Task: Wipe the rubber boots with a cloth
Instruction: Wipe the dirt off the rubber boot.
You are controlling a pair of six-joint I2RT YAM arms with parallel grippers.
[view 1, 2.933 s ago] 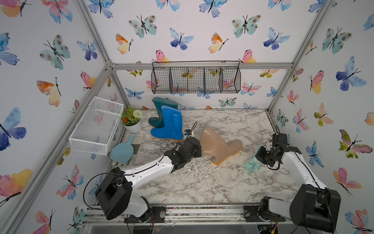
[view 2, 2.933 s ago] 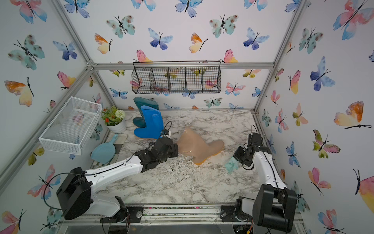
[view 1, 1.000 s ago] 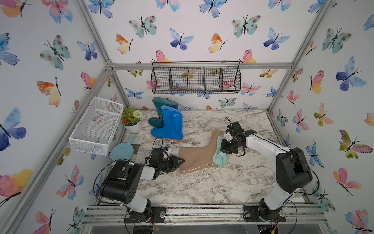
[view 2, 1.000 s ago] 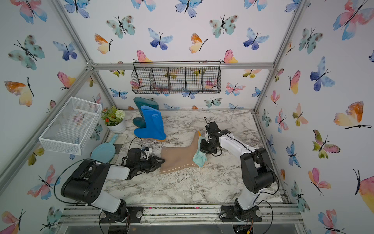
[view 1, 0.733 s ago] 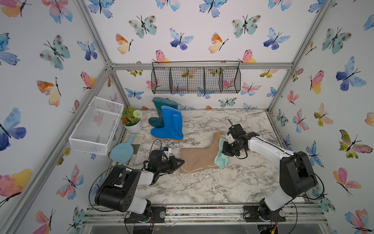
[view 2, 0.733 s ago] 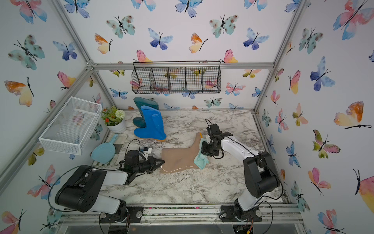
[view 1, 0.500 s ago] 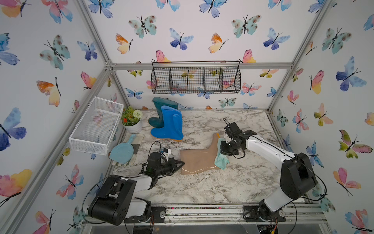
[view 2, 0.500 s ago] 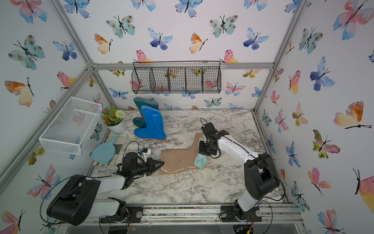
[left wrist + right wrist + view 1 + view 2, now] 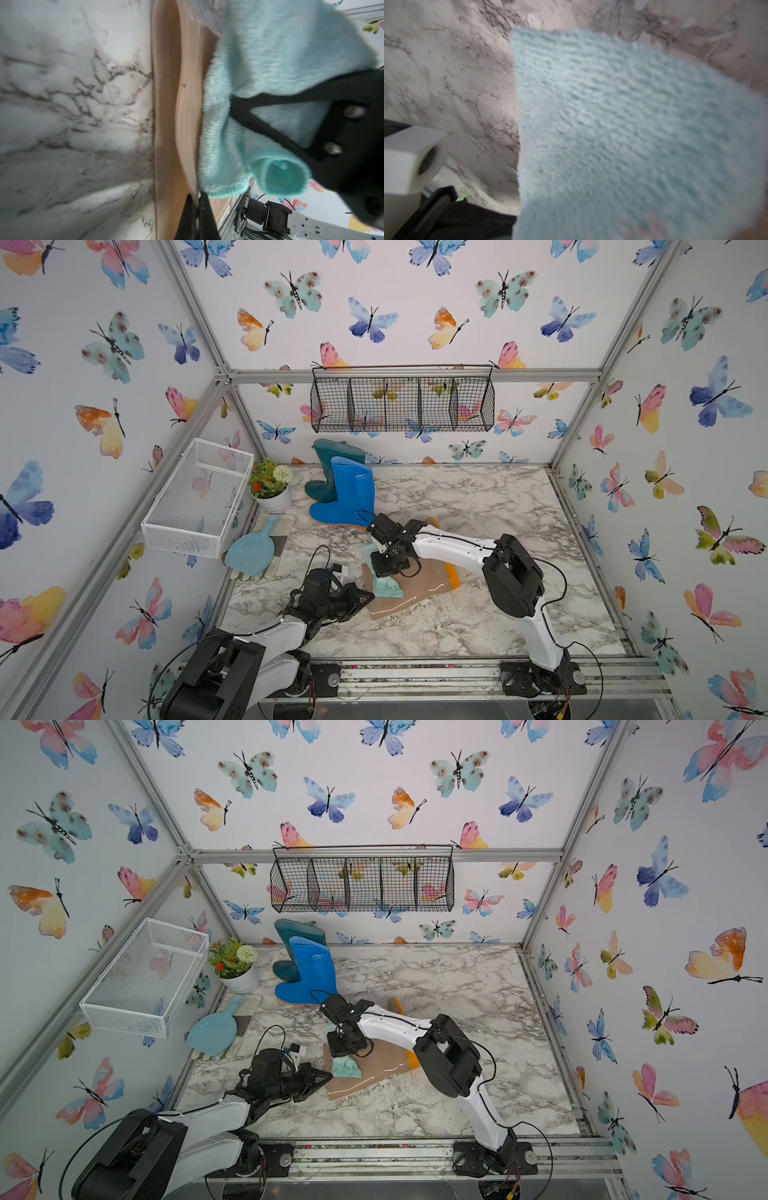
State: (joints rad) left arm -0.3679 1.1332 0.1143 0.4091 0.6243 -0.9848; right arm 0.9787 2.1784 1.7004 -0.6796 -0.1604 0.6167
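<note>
We see our left end effector [image 9: 368, 598] pinched shut on the rim of the beige boot [image 9: 428, 583], which lies on the worktop [image 9: 478, 497]; our right end effector [image 9: 386, 572] clamps the cloth [image 9: 387, 590] against its shaft.

Left gripper [image 9: 197, 200] fingertips are pinched together on the rim of the beige boot [image 9: 166, 108]. The boot lies flat on the marble tabletop [image 9: 72, 99], its shaft mouth squashed nearly closed. The cloth [image 9: 280, 52] sits bunched on the boot, one corner rolled into a tube. The black right gripper [image 9: 239, 108] is clamped on a cloth fold.
</note>
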